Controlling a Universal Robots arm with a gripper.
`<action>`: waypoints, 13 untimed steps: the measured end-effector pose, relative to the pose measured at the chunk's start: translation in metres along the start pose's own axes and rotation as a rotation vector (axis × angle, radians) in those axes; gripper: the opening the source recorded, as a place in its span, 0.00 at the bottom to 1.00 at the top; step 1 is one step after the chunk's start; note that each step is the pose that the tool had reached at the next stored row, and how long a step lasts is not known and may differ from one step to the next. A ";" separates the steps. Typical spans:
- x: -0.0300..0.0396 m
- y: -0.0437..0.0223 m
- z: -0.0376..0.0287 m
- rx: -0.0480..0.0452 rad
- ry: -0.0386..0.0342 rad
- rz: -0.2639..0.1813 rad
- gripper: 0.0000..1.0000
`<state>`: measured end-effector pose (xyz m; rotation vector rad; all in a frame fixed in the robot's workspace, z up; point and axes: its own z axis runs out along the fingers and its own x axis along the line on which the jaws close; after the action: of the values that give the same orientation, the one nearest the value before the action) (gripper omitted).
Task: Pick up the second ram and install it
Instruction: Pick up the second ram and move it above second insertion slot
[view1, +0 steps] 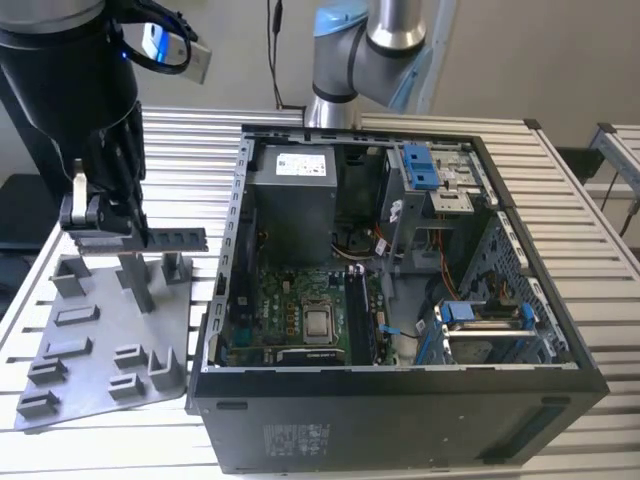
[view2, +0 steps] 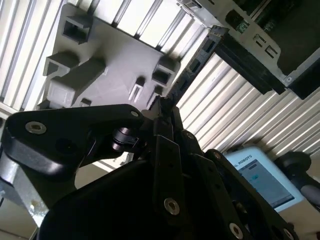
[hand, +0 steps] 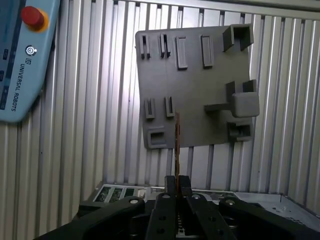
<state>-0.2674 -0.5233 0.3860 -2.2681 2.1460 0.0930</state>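
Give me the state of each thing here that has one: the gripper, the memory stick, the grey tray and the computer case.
gripper: jaws shut on the second ram.
second ram: held level over the grey tray, not in the case.
grey tray: lying flat on the slatted table.
computer case: on its side, open, with the boards inside showing.

Matte black on the gripper. Dark, near black, on the second ram, brownish along its thin edge in the first wrist view. Plain grey on the moulded tray near the table's edge. Pale silver in ribbed stripes across the table. Black on the computer case, with a green board and blue clips inside. Red button, yellow-ringed, on the pale blue pendant.
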 end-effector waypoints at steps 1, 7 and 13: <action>0.0002 -0.0038 -0.0001 -0.0002 0.0000 0.000 0.15; 0.0015 -0.0271 -0.0008 -0.0011 -0.0001 0.000 0.15; 0.0027 -0.0497 -0.0015 -0.0019 -0.0002 0.000 0.15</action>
<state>-0.2176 -0.5233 0.3860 -2.2690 2.1469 0.0953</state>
